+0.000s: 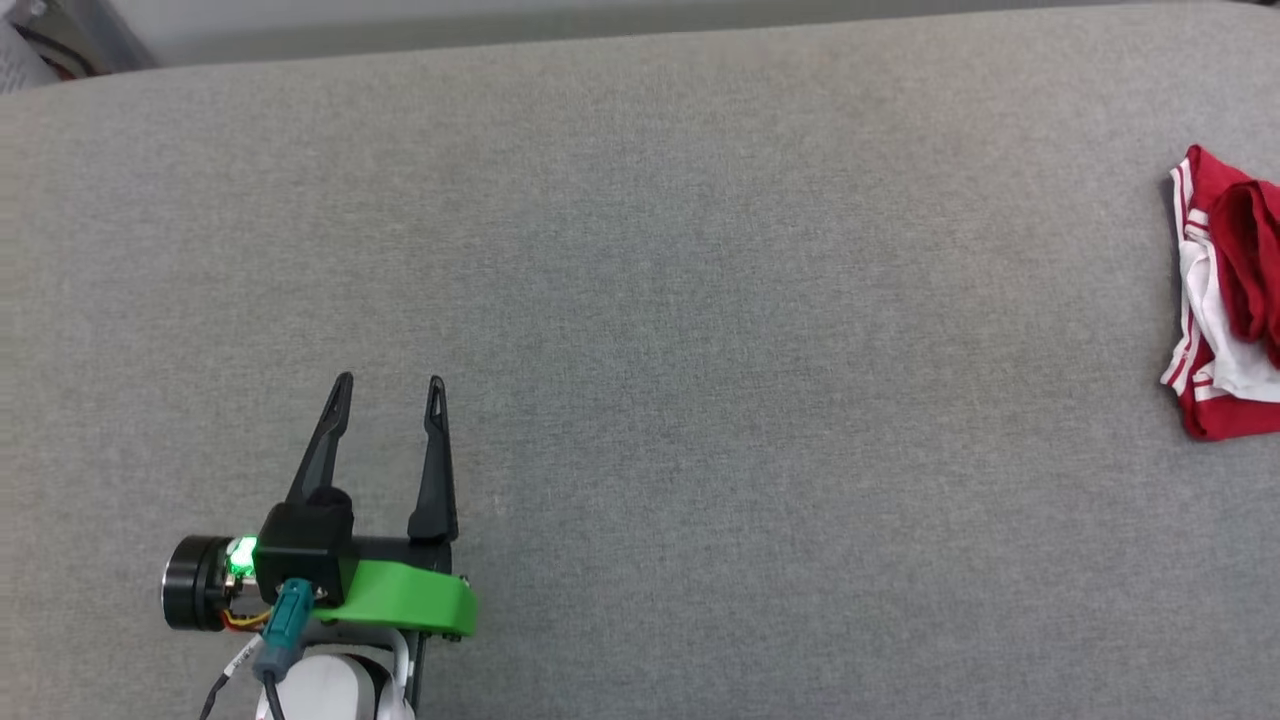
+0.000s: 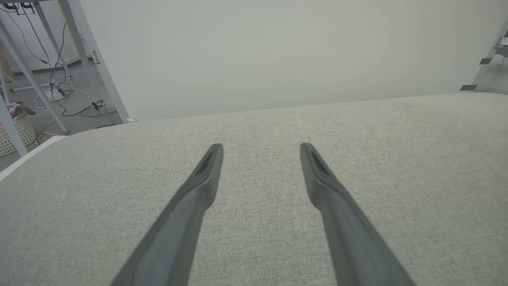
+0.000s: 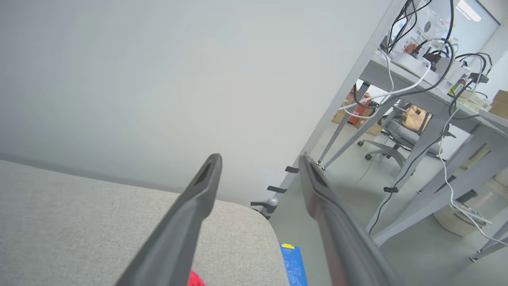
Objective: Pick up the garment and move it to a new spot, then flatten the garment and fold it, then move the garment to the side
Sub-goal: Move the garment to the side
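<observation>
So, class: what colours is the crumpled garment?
The garment is red and white; clearest in head view.

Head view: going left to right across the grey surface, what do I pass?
left gripper, open, at the lower left → bare stretch of the grey padded surface → garment, bunched up at the right edge, partly cut off by the frame.

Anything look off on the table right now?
The garment lies at the right end of the table, rumpled in uneven layers, not a flat fold, partly cut off in the head view. Nothing else stands out.
</observation>
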